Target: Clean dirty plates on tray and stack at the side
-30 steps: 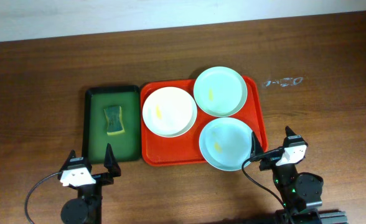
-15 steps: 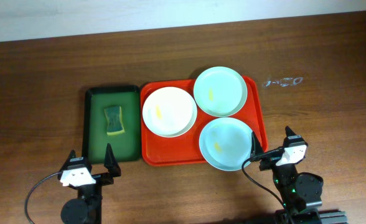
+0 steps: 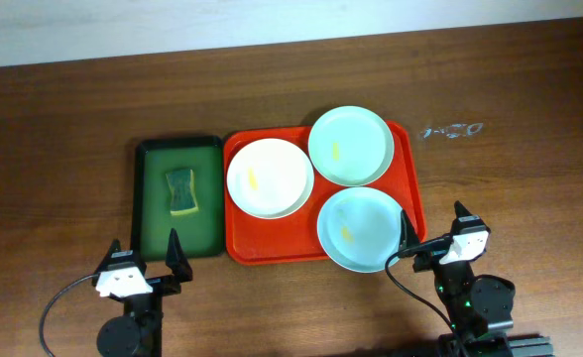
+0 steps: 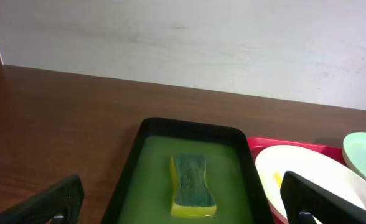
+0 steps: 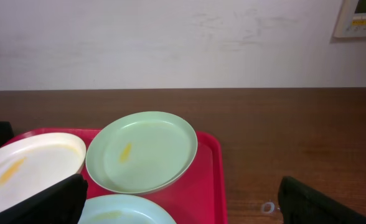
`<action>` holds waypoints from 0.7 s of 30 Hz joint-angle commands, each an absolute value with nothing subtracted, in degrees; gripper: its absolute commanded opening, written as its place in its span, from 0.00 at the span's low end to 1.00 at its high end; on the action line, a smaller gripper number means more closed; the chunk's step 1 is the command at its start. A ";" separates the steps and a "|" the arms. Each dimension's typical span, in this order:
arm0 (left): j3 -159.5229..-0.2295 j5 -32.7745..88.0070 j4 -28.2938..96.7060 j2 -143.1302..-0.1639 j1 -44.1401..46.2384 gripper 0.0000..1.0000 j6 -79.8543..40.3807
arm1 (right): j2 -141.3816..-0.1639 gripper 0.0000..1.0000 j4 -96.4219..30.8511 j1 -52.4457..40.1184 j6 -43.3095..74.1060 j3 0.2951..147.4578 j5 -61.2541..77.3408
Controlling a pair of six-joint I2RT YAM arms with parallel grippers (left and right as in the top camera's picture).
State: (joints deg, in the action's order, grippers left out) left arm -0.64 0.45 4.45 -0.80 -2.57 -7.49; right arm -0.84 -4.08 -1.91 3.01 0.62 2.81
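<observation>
Left gripper (image 3: 143, 244) and right gripper (image 3: 431, 218) both gape wide at the table's near edge, gripping nothing. Just past the right one the tray (image 3: 272, 245) holds the near mint plate (image 3: 360, 228), then the far mint plate, then the cream plate

Soft, even light is washing over the tray (image 3: 272, 240), throwing barely any shadow. Just right of it, the table (image 3: 529, 99) has pale marks.
</observation>
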 commanded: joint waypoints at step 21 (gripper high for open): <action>-0.54 1.61 4.71 -0.51 -2.22 0.99 -6.68 | -0.73 0.98 -4.36 -1.50 3.44 0.32 2.46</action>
State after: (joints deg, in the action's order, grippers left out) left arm -0.64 0.67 4.34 -0.80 -2.57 -7.49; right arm -0.86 -4.08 -1.91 3.03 0.62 2.79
